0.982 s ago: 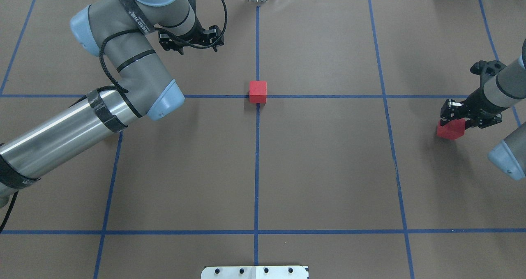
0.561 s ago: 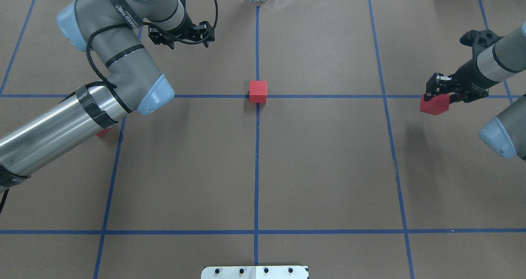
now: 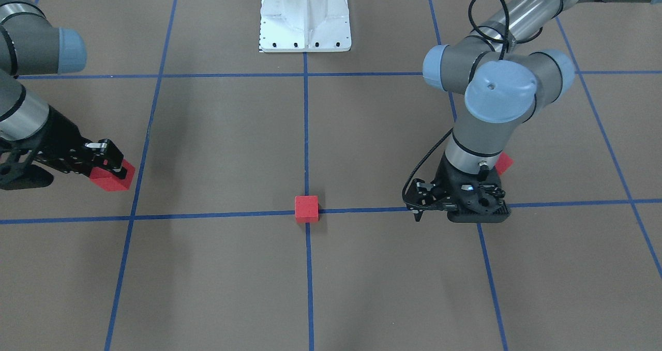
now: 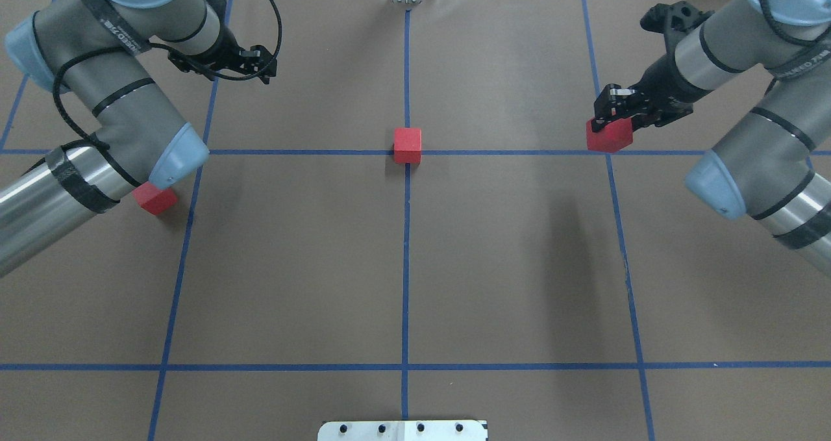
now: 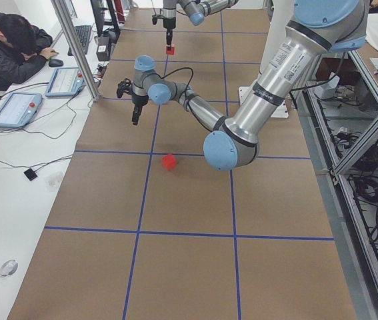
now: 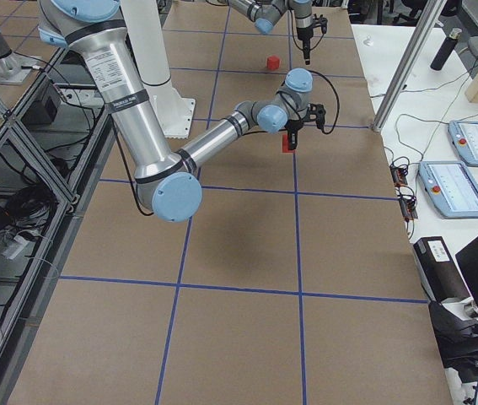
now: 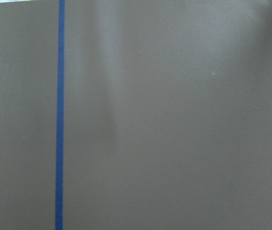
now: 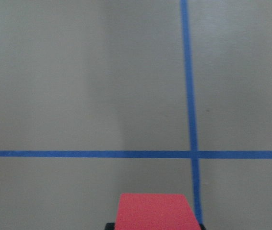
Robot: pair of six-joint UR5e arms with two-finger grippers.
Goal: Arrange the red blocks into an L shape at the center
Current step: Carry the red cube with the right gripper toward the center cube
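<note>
Right gripper (image 4: 615,117) clamped on red block (image 4: 609,137), upper right, edges parallel to tape lines (image 4: 519,152); left gripper (image 4: 261,65) upper left, wide open.

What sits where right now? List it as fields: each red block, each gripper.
center block: on the center crossing
right-side block: held above the table in the right gripper
left-side block: on the table, partly hidden by the left arm
left gripper: open, empty, away from every block
L shape: not formed yet
</note>
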